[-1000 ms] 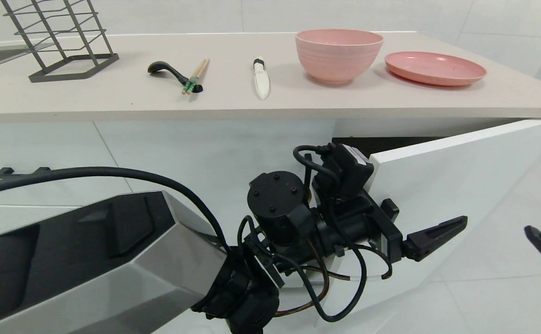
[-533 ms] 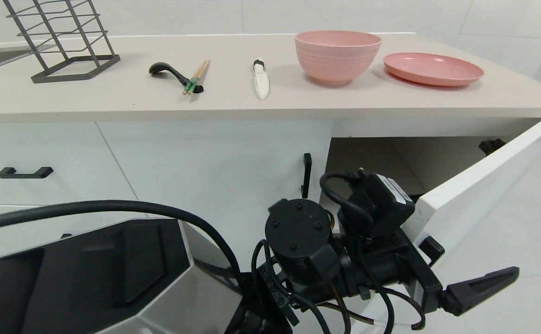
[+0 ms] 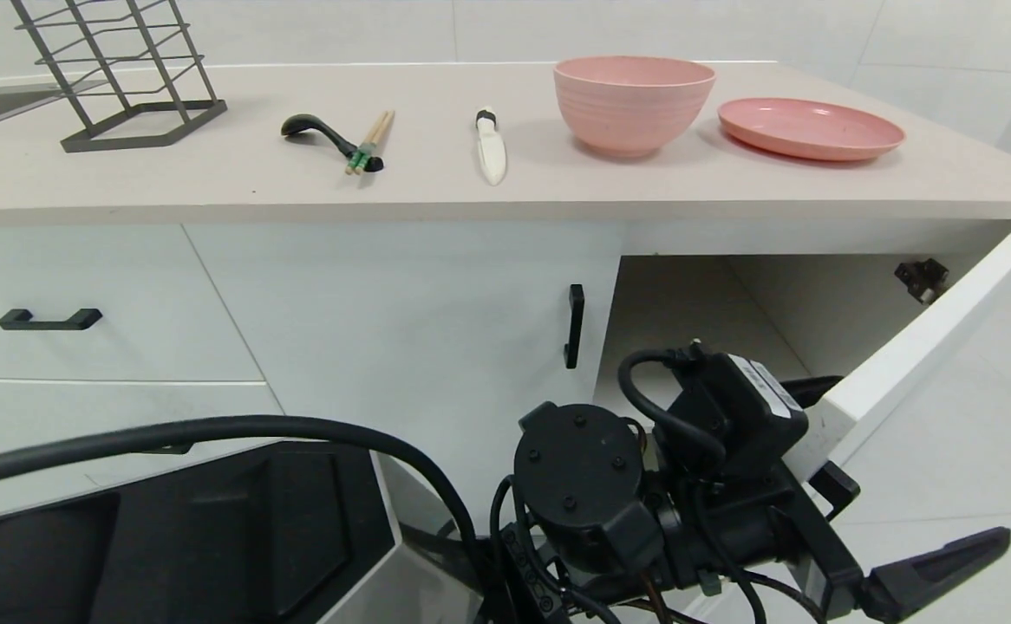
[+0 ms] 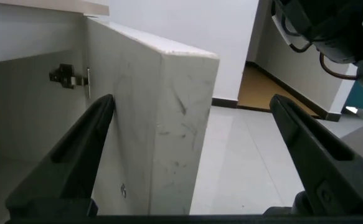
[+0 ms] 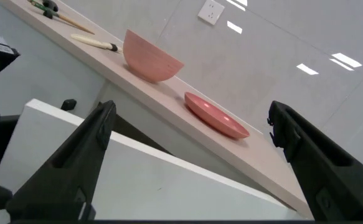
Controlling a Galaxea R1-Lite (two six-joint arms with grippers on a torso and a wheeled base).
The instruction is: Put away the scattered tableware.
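Left gripper spread wide, straddling the free edge of the open cabinet door. Right gripper spread too, empty.

Risk: a finger could snag the door on withdrawal and swing it.

Tableware all on the matte beige worktop: ribbed pink bowl, shallow pink plate, slim white knife, wooden chopsticks, glossy black spoon.
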